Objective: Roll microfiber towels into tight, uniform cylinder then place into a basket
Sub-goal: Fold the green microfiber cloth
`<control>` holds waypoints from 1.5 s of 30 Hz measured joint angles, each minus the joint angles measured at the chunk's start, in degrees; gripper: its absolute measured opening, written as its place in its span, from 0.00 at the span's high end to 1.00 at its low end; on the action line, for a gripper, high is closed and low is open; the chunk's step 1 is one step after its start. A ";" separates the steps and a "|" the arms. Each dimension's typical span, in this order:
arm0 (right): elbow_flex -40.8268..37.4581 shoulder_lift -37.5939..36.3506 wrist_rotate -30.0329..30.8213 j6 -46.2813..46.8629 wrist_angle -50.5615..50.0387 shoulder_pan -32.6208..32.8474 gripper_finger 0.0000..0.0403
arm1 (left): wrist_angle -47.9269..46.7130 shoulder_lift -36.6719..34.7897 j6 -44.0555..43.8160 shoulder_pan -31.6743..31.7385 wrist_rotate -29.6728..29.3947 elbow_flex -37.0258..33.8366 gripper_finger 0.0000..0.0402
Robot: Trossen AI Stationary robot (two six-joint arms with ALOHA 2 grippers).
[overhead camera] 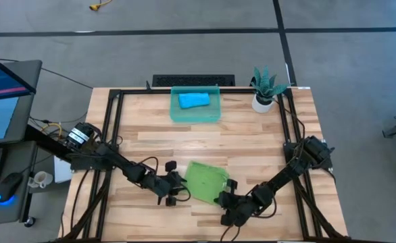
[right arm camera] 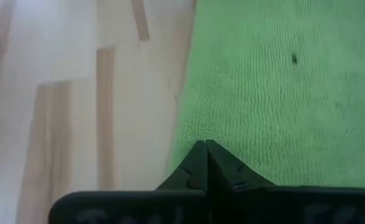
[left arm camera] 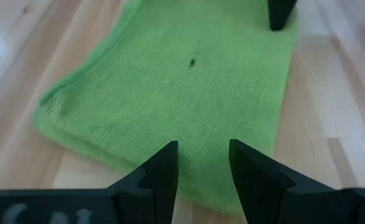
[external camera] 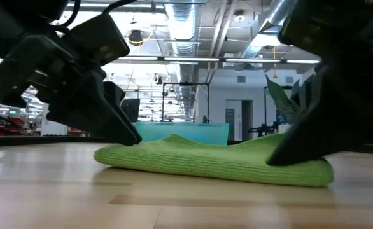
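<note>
cloth, plastic and pale wood

the green towel is soft cloth with a fine ribbed weave, matt and slightly fuzzy, its edge thick and rounded; the blue towel looks like the same matt cloth. the basket is translucent teal plastic, smooth with a faint sheen. the table is light wood in planks, smooth, with a soft satin gloss. the fingers of the left gripper are dark matt plastic.

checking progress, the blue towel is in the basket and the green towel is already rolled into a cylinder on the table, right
Not quite. The blue towel is in the basket, but the green towel is not rolled: the high view shows it lying flat on the table, between the left gripper and right gripper.
</note>
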 joint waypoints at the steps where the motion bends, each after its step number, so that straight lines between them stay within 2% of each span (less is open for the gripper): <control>1: -0.37 0.00 -0.85 0.58 -0.08 -0.17 0.96 | -0.16 0.00 -0.27 0.06 0.48 0.01 0.67; 4: -1.14 -0.19 -2.70 2.05 0.27 -0.92 0.97 | -0.14 0.00 -0.61 0.17 1.67 0.00 0.67; 12: -1.23 -0.22 -3.07 2.33 -0.03 -1.06 0.97 | 0.60 0.00 0.41 -0.24 2.70 0.02 0.67; 18: -1.27 -0.18 -3.26 1.94 -0.16 -1.06 0.97 | 8.86 0.00 10.01 -3.07 -4.70 0.02 0.67; 21: -1.27 -0.17 -3.28 1.88 -0.19 -1.12 0.98 | 11.33 -0.04 12.28 -3.79 -4.92 0.04 0.67; 24: -1.27 -0.17 -3.47 1.85 -0.14 -1.34 0.98 | 10.87 1.04 10.32 -3.35 -4.71 0.11 0.67; 33: -1.33 -0.13 -3.83 1.76 0.27 -1.32 0.97 | 13.56 10.75 5.63 -1.78 -3.39 1.24 0.67; 38: -1.31 -0.13 -4.03 1.76 -0.19 -1.32 0.97 | 12.33 11.74 0.51 -1.58 -1.80 1.37 0.67; 45: -1.29 -0.17 -6.75 1.76 -1.24 -1.04 0.93 | 11.07 11.77 -4.86 -2.07 -1.33 1.42 0.67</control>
